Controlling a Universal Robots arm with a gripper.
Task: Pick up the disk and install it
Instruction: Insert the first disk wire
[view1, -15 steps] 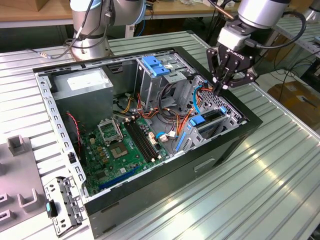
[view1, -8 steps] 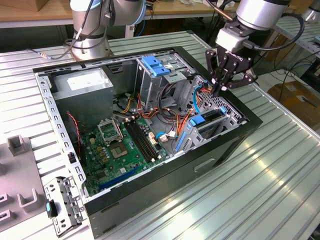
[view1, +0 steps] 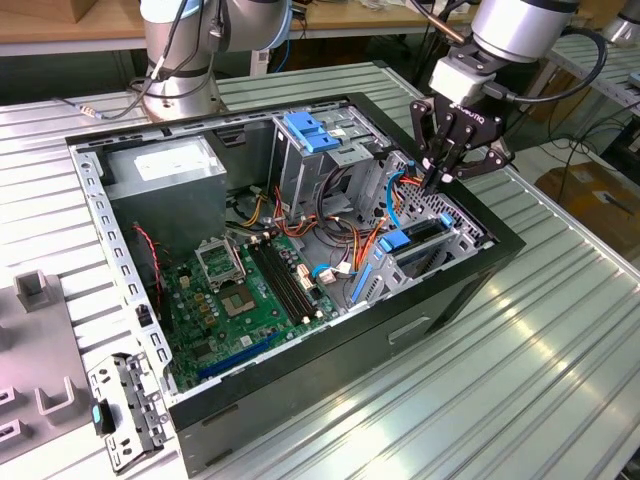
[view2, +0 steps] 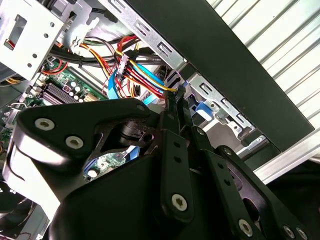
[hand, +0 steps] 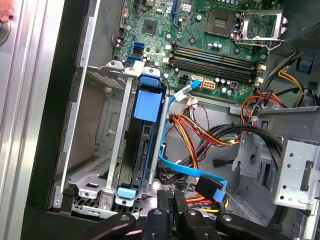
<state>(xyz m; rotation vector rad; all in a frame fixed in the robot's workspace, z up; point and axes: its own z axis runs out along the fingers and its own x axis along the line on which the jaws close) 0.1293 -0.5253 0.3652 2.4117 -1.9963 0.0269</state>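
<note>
Disk (hand: 144, 142) stands on edge in the metal bay (hand: 95, 150) against the case wall. Blue rails hug both its sides and a blue tab sits on top, so I judge it seated, not waiting to be lifted.

Across the exterior view from its left come the grey box (view1: 165, 175) in the far corner and the green board (view1: 240, 290), flat on the floor of the case (view1: 300, 415). Next is a tangle of red, orange and yellow wires (view1: 345, 235), then the bay. Over the bay's end hangs me, the gripper (view1: 433, 182).

My jaws are closed on the plug of a power cable.

The first wrist view looks down the bay. It shows the disk's edge and a blue ribbon cable (hand: 187, 175) just beside it. The exterior view shows that I hang apart from the disk.
</note>
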